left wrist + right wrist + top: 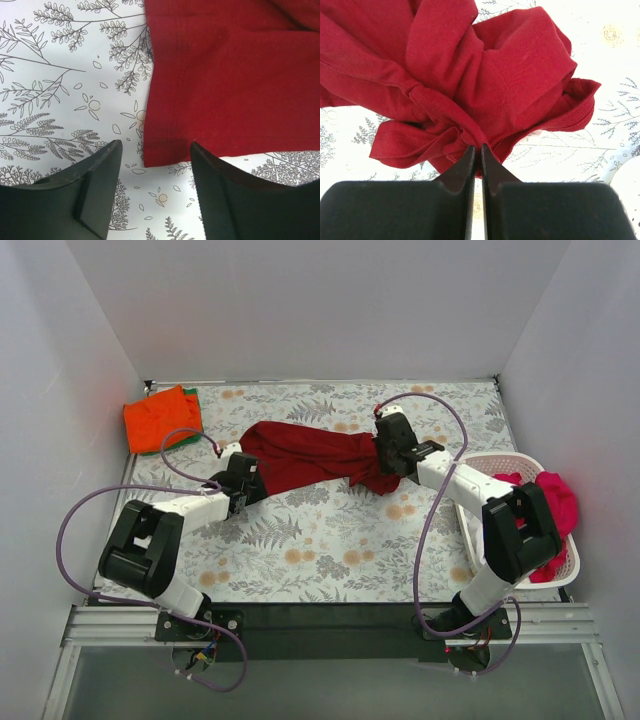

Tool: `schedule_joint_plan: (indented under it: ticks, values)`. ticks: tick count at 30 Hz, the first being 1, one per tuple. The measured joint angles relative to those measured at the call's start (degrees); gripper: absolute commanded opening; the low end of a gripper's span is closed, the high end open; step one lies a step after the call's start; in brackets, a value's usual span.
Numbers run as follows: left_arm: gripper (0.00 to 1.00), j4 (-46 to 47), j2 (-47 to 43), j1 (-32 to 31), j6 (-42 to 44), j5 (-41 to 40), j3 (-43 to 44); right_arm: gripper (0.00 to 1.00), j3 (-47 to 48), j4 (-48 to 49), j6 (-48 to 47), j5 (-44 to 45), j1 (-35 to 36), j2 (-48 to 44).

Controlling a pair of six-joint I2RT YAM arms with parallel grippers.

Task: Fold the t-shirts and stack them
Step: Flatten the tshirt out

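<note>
Top external, left to right: orange tee (160, 417) sits folded at 10 o'clock. My left pincer (155, 145) is wide open and empty, with the crimson tee (310, 455) hem corner just ahead at 12. That tee is strung across mid-table toward 2 o'clock, my right pincer (476, 150) clamped tight on its bunched end. Step, I judge: spreading it flat. Next: left needs to close on the hem corner, then both pull apart.

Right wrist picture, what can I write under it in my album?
The right gripper pinches a bunched fold of the dark crimson t-shirt over the leaf-printed table.
</note>
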Motion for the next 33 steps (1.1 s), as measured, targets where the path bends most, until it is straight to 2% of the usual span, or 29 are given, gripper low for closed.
schedule_joint_plan:
  ticks: [3, 4, 7, 10, 12, 22, 33]
  values:
    - [0.36, 0.4, 0.3, 0.1, -0.1, -0.1, 0.0, 0.01, -0.3, 0.1, 0.0, 0.0, 0.0, -0.4]
    - [0.26, 0.4, 0.3, 0.1, -0.1, 0.0, 0.0, 0.01, -0.4, 0.1, 0.0, 0.0, 0.0, -0.5]
    - [0.15, -0.1, 0.3, 0.1, -0.2, 0.0, -0.1, 0.01, -0.4, 0.1, 0.0, 0.0, 0.0, -0.6]
    - [0.10, -0.3, 0.3, 0.1, -0.2, -0.1, -0.2, 0.01, -0.4, 0.1, 0.0, 0.0, 0.0, -0.6]
    - [0.00, -0.5, 0.3, 0.2, -0.2, -0.1, -0.2, 0.01, -0.4, 0.1, 0.0, 0.0, 0.0, -0.6]
    - [0.00, -2.5, -1.9, 0.2, -0.1, 0.5, -0.3, 0.01, -0.8, 0.2, 0.0, 0.0, 0.0, -1.9]
    - [0.00, -4.4, -18.6, 0.1, -0.6, 1.3, -0.7, 0.01, -2.4, 0.2, 0.0, 0.6, 0.0, -8.7]
